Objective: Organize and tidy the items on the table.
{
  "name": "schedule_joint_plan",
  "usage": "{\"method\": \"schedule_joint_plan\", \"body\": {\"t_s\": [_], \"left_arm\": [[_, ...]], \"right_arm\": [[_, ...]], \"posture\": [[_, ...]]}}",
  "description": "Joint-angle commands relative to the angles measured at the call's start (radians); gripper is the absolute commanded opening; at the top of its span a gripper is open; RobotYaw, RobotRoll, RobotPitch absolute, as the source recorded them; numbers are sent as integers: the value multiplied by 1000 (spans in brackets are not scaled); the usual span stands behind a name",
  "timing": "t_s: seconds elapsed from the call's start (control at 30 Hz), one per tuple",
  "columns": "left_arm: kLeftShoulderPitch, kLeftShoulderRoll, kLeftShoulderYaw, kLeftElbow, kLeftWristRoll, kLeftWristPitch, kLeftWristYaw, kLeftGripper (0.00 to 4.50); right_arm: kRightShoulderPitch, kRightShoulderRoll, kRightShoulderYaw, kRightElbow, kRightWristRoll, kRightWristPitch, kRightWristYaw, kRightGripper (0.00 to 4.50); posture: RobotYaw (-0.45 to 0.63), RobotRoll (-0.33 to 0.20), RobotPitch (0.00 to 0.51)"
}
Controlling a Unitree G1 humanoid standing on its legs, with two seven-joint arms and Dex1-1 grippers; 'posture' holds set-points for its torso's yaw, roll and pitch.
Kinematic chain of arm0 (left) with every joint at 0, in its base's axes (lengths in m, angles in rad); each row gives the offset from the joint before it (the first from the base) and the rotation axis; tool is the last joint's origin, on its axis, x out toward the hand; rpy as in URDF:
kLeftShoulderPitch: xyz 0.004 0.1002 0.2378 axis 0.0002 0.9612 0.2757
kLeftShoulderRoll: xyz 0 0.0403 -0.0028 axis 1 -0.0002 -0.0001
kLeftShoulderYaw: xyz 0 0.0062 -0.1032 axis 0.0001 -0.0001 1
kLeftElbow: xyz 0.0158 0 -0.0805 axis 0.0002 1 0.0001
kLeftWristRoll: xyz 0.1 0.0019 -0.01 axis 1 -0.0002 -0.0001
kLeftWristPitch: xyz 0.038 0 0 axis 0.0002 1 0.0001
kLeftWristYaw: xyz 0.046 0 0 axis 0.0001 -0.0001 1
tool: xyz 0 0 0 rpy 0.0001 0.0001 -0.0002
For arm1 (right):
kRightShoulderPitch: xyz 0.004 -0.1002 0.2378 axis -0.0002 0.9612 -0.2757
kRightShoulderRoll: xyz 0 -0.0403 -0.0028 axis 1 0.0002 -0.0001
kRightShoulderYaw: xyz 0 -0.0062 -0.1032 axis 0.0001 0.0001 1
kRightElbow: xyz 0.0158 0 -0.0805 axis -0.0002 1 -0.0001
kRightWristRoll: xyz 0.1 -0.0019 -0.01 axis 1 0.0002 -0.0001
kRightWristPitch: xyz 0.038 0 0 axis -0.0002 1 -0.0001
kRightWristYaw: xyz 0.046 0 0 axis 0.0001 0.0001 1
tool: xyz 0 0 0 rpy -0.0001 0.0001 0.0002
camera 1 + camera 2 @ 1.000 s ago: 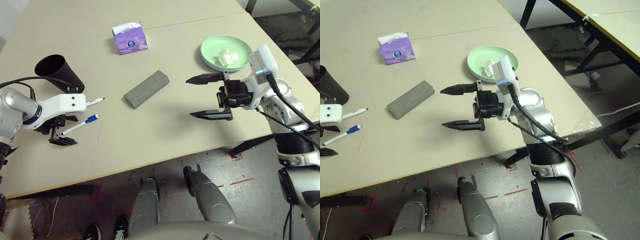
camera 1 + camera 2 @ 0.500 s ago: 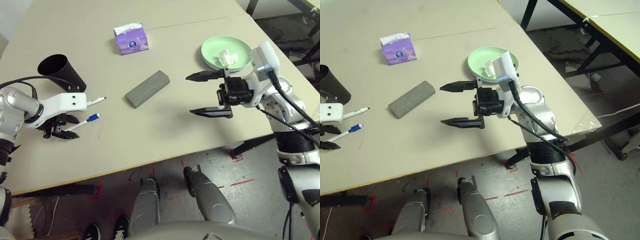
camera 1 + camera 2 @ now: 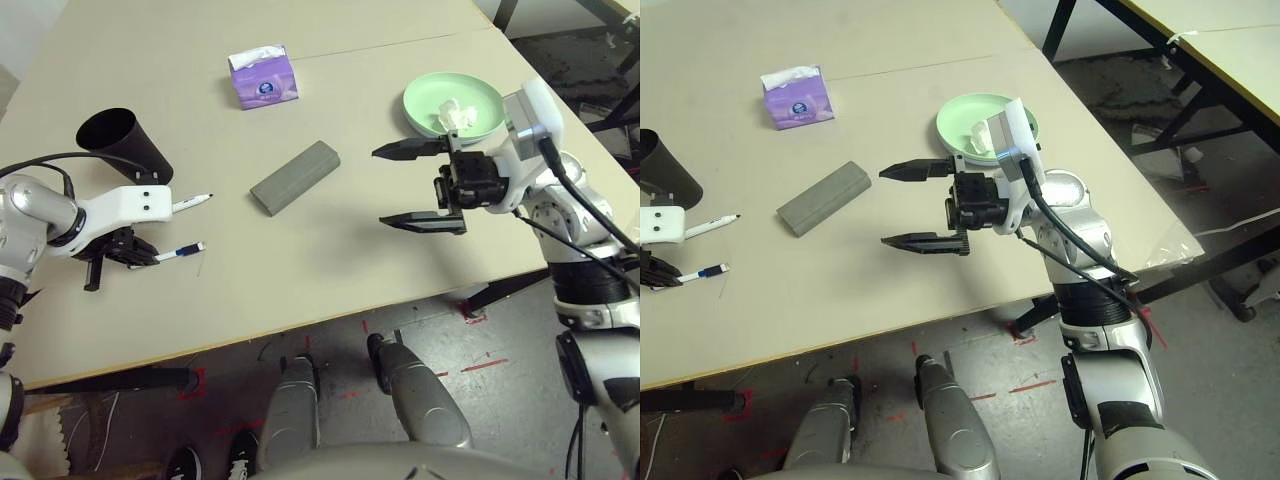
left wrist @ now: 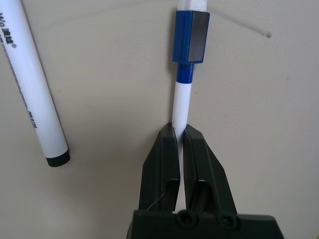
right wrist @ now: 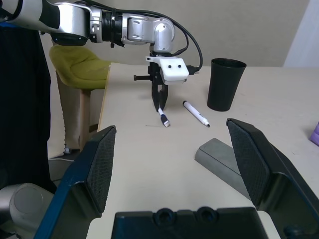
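Nearest me on the left side of the bench [image 3: 330,255], I see my left tool [image 4: 180,133] pointing steeply down with its two black fingers pinched onto the white barrel of the blue-capped marker [image 4: 189,55]. That marker lies flat on the pale top, its blue cap sticking out past the fingertips. Just beside it, a little farther from me, lies the black-capped marker [image 3: 190,203], roughly parallel and not touching the first one. Beyond both markers stands the black cup [image 3: 122,143], upright near the left edge of the bench, close to the white housing of my left wrist.

On the right, my right tool [image 3: 412,186] hangs level above the bench, pointing toward the left, its fingers spread wide with nothing between them.

Toward the middle of the bench, the grey glasses case [image 3: 294,177] lies closed and set at a diagonal, well apart from both tools. Farther back on the right, behind my right wrist, sits the green plate [image 3: 420,98] with the crumpled white tissue [image 3: 453,113] resting in it. Farthest away, past the grey case, a small purple tissue pack [image 3: 262,78] stands close to the thin seam line that crosses the bench.
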Motion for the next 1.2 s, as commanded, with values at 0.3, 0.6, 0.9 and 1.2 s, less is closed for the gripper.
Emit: {"method": "schedule_joint_plan", "body": {"t_s": [0.3, 0.6, 0.9, 1.2], "left_arm": [[-102, -1, 199, -200, -292, 294, -48, 10], [-94, -6, 316, -274, -428, 399, 31, 10], [26, -43, 496, -313, -510, 415, 205, 10], [142, -73, 687, -307, -528, 390, 416, 10]], "right_arm": [[37, -43, 11, -17, -5, 55, 24, 4500], [55, -66, 24, 0, -58, 96, -36, 4500], [32, -47, 6, 4, -81, 174, -187, 4500], [22, -42, 7, 11, -85, 202, -239, 4500]], "posture": [[-157, 0, 255], [-151, 0, 257], [-138, 0, 255], [-110, 0, 259]]}}
